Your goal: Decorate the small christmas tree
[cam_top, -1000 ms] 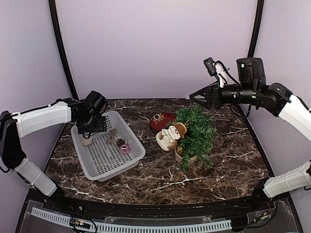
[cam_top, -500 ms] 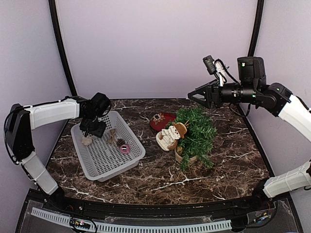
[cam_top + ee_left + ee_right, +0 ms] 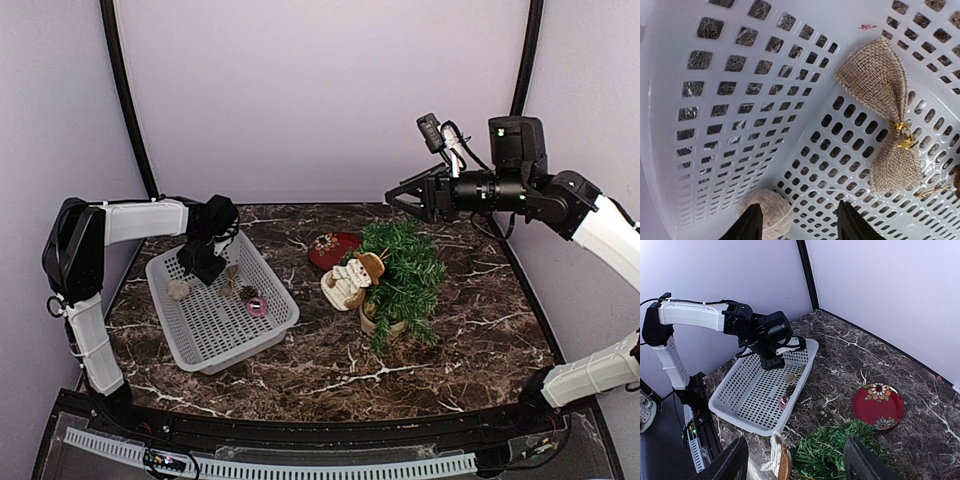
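Far to the left of the small christmas tree (image 3: 405, 265), one white basket (image 3: 250, 346) sits on the marble table (image 3: 330, 380). The left gripper (image 3: 203, 265) is down inside the basket's far end, its two fingers parted with nothing between them. Four small pieces lie in the basket: one cream ball (image 3: 178, 290) just beside the left gripper's fingertip, one burlap bow (image 3: 887, 107), one pine cone (image 3: 248, 293) and one pink ring (image 3: 257, 307). Closer to the tree, behind and to its left, lies one red plate (image 3: 330, 252). One snowman figure (image 3: 348, 283) leans against the tree's left side, touching the branches. The tree itself stands in one beige pot (image 3: 385, 325) on the table. Above the tree the right gripper (image 3: 400, 197) hangs in the air, fingers spread wide and holding nothing.
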{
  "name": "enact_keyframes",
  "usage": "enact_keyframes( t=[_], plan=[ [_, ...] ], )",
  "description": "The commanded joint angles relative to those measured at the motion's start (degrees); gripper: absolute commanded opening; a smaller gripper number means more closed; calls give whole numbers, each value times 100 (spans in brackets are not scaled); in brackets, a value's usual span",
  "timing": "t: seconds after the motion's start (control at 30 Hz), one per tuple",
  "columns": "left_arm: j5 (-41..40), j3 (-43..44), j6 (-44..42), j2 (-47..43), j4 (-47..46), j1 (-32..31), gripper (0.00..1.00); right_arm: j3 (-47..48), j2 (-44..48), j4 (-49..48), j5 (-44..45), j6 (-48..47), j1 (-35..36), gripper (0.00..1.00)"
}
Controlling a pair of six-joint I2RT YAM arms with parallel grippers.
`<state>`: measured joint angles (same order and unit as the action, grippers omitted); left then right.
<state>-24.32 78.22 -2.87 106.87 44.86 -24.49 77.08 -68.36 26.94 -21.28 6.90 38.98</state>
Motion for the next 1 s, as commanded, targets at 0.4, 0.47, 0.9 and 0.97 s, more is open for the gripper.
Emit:
enact_keyframes(
  t=[0.4, 0.47, 0.9, 0.97],
  plan=[
    [-522, -50, -587, 436, 224, 260, 44, 66, -134, -242, -243, -21, -92, 66],
    [-527, -59, -629, 481, 248, 268, 37, 75, -141, -235, -245, -17, -99, 66],
    [-414, -120, -631, 623, 370, 278, 9, 88, -159, -213, -241, -20, -128, 66],
    [-392, -56, -601, 553, 400, 272, 1, 88, -146, -214, -232, -13, -128, 66]
  ],
)
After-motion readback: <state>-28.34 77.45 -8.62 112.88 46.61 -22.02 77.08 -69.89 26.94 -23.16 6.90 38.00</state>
